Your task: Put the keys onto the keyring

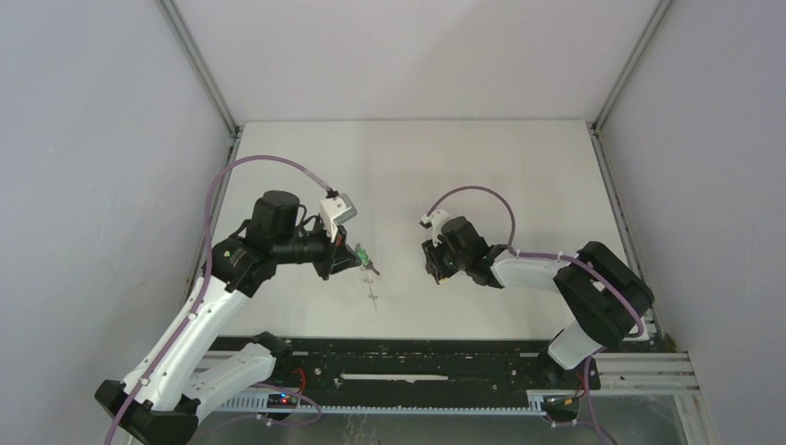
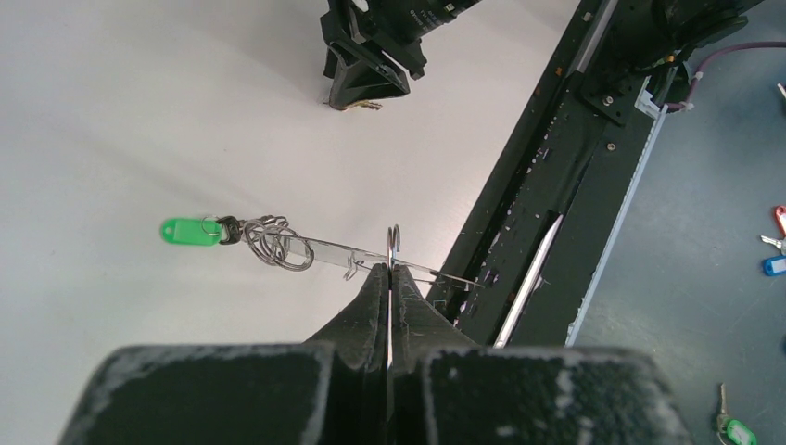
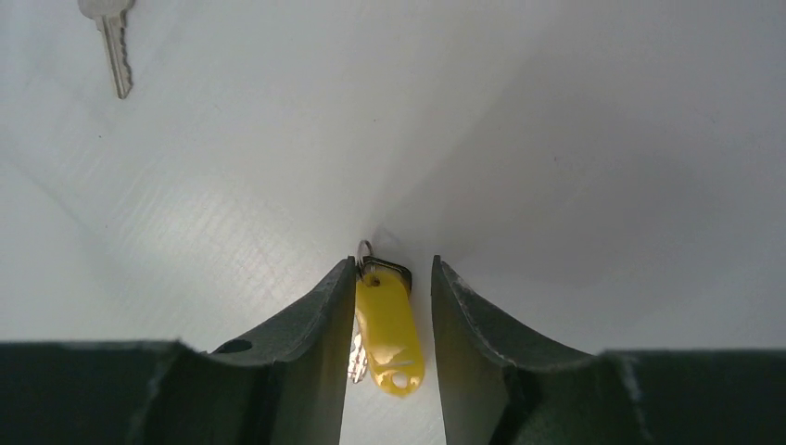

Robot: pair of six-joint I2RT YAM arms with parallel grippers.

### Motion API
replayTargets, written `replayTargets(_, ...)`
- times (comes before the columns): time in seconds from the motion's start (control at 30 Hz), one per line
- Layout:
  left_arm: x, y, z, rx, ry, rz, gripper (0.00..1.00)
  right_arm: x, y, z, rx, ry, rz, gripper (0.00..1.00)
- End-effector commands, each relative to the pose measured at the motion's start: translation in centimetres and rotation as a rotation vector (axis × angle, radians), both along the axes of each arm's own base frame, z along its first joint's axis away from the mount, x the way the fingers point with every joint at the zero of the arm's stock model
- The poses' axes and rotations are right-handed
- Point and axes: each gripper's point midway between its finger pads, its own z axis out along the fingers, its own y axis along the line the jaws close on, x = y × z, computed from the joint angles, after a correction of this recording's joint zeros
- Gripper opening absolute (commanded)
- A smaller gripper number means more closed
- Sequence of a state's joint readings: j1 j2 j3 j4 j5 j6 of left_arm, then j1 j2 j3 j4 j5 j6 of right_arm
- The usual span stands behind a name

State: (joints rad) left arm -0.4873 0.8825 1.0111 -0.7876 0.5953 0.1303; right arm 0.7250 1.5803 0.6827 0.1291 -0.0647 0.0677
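Left gripper (image 2: 390, 273): clamped tight on rim of keyring (image 2: 334, 250), held edge-on, left of worktop (image 1: 482, 167) centre, toward near edge. Green key (image 2: 190, 231): hung from wire loops at keyring end away from gripper. Right gripper (image 3: 393, 264): part-open, astride yellow key (image 3: 389, 324) near worktop centre; tag against one finger, gap to other.

The white desk (image 1: 519, 176) is sitting between pale grey walls (image 1: 83, 139). A black rail (image 1: 417, 362) is running along its near edge. Nearer still, a red tag (image 2: 779, 220), a blue tag (image 2: 774, 266) and a green-tagged spare key (image 2: 738, 431) are lying on a dark floor (image 2: 686, 278).
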Motion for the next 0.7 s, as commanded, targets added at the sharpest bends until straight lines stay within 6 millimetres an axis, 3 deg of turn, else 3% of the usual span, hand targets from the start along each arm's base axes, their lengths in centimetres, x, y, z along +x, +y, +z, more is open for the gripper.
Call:
replayTargets(0.0,0.59,-0.18,2.32,-0.045,-0.066,0.013,0.0,1.44,1.7,1.87,0.075,-0.058,0.022,0.44)
replayTargets(0.43,0.74,-0.17,2.32,-0.042,-0.066,0.018,0.0,0.98,1.62,1.0,0.06,-0.033,0.037,0.35)
replayTargets(0.53,0.81,-0.14,2.28,-0.039,-0.065,0.021,0.0,0.92,1.63,1.04,0.065,-0.028,0.044,0.25)
replayTargets(0.67,0.87,-0.08,2.17,-0.035,-0.065,0.025,0.0,0.86,1.76,1.43,0.082,-0.026,0.055,0.0)
